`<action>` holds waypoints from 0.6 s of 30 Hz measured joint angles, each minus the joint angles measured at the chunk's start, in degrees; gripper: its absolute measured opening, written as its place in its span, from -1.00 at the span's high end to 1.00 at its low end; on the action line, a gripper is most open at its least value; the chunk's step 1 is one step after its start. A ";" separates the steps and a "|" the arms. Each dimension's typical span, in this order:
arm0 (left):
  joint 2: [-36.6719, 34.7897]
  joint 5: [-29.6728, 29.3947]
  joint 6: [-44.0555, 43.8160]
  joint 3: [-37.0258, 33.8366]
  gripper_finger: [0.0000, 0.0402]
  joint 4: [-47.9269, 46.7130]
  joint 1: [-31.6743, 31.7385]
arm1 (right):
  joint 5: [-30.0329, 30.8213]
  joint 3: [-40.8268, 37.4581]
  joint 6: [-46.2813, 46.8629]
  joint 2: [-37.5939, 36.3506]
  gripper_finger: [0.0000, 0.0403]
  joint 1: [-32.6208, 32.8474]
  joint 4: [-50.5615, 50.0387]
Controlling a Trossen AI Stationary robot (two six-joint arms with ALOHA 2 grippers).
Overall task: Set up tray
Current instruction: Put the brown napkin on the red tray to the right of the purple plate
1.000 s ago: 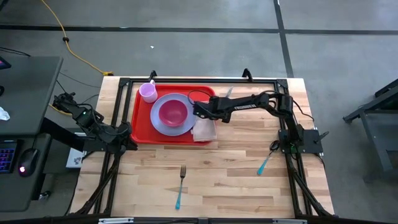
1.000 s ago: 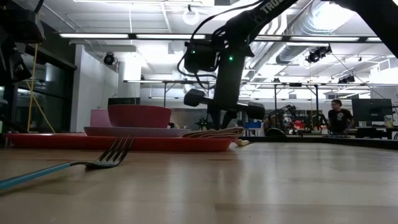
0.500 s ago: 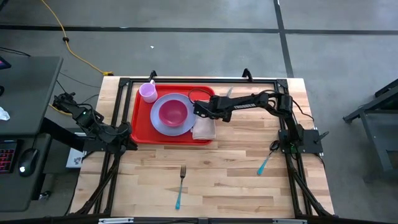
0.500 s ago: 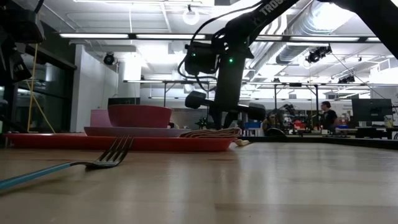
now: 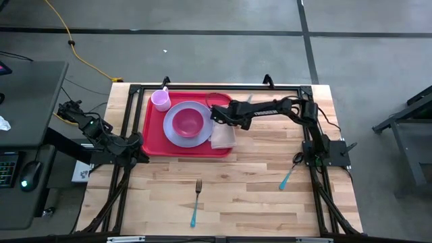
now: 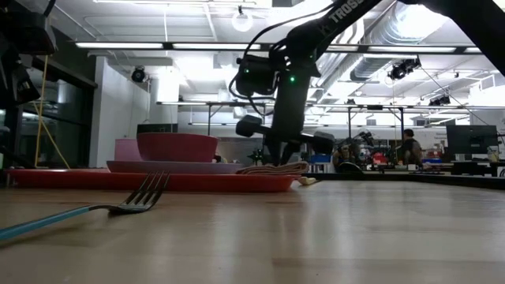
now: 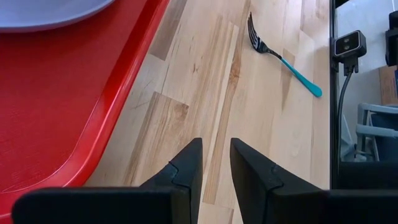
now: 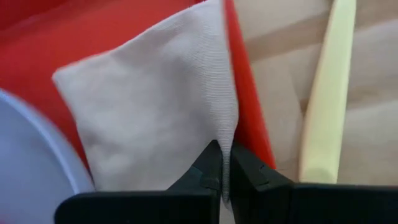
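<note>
At the far side of the wooden surface (image 5: 270, 182), the red tray (image 5: 154, 138) lies flat, carrying a lavender plate (image 5: 173, 135) with a pink bowl (image 5: 188, 122), a small cup (image 5: 160, 100) and a beige napkin (image 8: 155, 124). The right gripper (image 8: 224, 177) has its jaws pinching the napkin's edge at the tray's right rim. The left gripper (image 7: 214, 168) waits just beside the tray's left edge, jaws partly open. A teal-handled fork (image 5: 196, 201) lies on the near wood.

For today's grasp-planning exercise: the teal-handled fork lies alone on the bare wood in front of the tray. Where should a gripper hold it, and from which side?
Probably take the fork by the middle of its teal handle, coming straight down with the jaws across its width. It lies flat with nothing close by, tines toward the tray, and the handle is its long, straight, narrow part.
</note>
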 joint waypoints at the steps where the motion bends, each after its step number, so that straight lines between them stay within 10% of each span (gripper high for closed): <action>1: 0.00 0.00 0.00 0.00 0.45 0.00 0.01 | -0.28 0.00 0.17 0.02 1.00 0.31 0.02; 18: 0.00 0.88 0.50 0.00 0.45 0.02 -0.01 | 0.06 0.00 1.27 0.51 1.00 0.00 4.43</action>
